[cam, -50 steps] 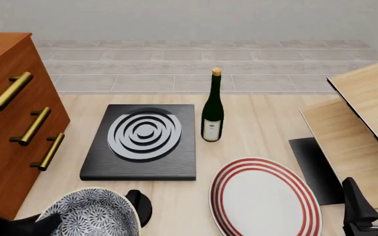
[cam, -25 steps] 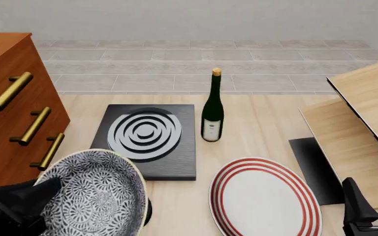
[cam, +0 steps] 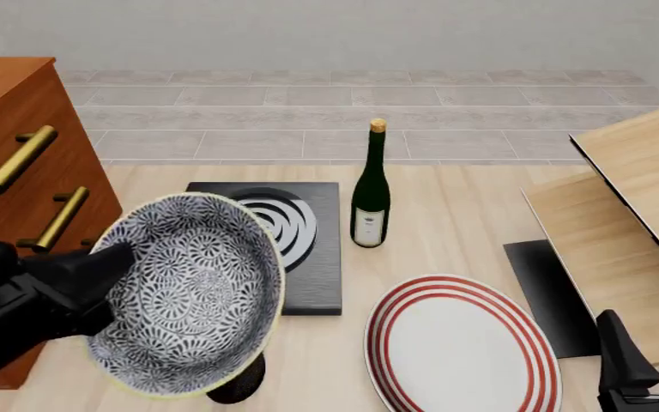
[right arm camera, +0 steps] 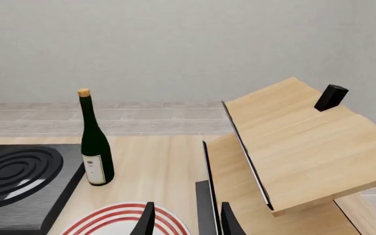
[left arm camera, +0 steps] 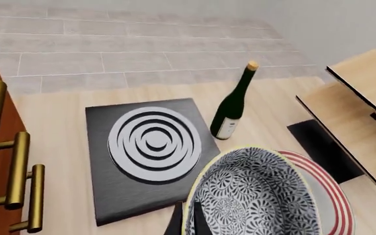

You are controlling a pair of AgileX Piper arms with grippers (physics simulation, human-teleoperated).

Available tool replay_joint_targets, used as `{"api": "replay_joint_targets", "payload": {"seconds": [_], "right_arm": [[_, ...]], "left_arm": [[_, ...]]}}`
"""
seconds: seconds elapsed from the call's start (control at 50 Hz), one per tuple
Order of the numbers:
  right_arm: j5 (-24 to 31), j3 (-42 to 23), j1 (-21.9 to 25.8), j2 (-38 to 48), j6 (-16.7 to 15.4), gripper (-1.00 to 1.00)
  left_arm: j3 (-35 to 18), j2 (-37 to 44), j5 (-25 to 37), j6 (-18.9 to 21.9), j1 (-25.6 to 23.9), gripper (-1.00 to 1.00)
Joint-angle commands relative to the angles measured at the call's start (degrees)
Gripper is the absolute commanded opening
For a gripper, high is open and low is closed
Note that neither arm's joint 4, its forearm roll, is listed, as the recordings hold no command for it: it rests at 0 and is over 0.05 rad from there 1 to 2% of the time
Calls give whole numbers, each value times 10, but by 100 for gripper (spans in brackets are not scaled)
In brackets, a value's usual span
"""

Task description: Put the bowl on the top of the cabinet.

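My left gripper [cam: 106,283] clamps rim of deep white bowl with dark leafy pattern [cam: 192,292], lifted, tilted, beside reddish-brown wooden cabinet [cam: 21,172]. Front and right wrist views show my right gripper [right arm camera: 184,220] fingers apart, empty, over red-ringed white plate [right arm camera: 119,220].

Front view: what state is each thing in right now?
Bowl: lifted off the table, tilted, gripped at its rim.
Left pincer: shut on the bowl.
Right pincer: open, holding nothing.
Bottle: upright, corked.
Plate: flat on the table, bare.
Cabinet: drawers closed.
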Motion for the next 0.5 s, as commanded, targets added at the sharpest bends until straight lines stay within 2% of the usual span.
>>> {"api": "replay_joint_targets", "payload": {"seconds": [0.02,0.18,0.36,0.42,0.5], "right_arm": [[1,-1,0,-1,0,100],[4,-3,0,-1,1,100],[7,-6,-1,-1,2,100],[10,-9,-1,-1,3,100],[10,-10,0,0,2,100]], "left_arm": [[-21,58,-64,-8,5,-100],[-79,107,-67,1,20,-100],[-98,140,-82,-3,44,-100],[-106,147,-78,0,87,-100],[-117,158,-77,-8,85,-100]]}}
